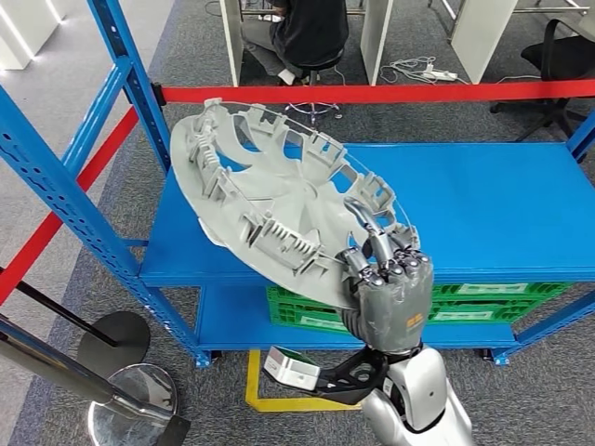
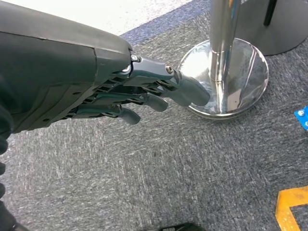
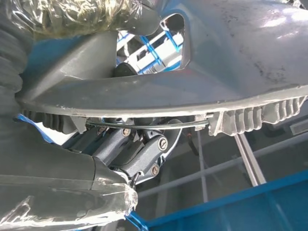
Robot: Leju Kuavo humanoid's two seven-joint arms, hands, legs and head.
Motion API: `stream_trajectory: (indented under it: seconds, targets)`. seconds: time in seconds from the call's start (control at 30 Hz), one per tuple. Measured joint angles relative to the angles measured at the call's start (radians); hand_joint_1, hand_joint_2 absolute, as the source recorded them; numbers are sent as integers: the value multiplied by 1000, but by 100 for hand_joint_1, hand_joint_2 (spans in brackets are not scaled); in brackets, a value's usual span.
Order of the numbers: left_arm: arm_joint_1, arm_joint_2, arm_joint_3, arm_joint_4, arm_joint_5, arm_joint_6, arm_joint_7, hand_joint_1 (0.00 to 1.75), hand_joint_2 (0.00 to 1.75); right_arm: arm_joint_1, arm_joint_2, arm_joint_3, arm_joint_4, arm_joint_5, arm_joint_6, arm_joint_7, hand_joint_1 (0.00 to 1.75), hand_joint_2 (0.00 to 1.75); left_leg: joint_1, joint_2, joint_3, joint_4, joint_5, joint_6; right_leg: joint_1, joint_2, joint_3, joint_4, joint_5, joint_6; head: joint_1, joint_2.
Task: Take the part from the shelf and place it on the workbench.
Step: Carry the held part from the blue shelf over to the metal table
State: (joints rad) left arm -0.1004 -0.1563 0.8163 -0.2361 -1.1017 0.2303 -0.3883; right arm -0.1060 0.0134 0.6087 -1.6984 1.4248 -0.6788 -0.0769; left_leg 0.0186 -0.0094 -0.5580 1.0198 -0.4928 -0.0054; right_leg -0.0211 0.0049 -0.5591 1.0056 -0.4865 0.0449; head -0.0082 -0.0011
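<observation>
ok, i see one grey hubcap gripped at its rim by right hand, above blue shelf; left hand fingers apart, holding nothing.

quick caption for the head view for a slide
Right hand holds a grey wheel cover by its rim, tilted above the blue shelf.

You see the grey part close up, its curved rim running across the picture with a row of ribbed clips along the edge. Your right hand grips that rim, dark fingers curled under it beside a thin wire ring. Beyond lies the blue shelf
</observation>
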Motion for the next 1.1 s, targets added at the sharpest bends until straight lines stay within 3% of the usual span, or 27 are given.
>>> stream_trajectory:
  seconds: [0.23, 1.1]
  targets:
    - [5, 0, 4, 0, -2, 2, 0, 0, 175, 32, 31, -30, -14, 8, 0, -63, 175, 175, 0, 0, 0, 0, 0, 0, 0, 0, 0, 0, 0, 0, 0, 0]
    - [7, 0, 21, 0, -9, 7, 1, 0, 175, 49, 57, -60, -87, 41, -1, -86, 175, 175, -1, 0, 0, 0, 0, 0, 0, 0, 0, -1, 0, 0, 0, 0]
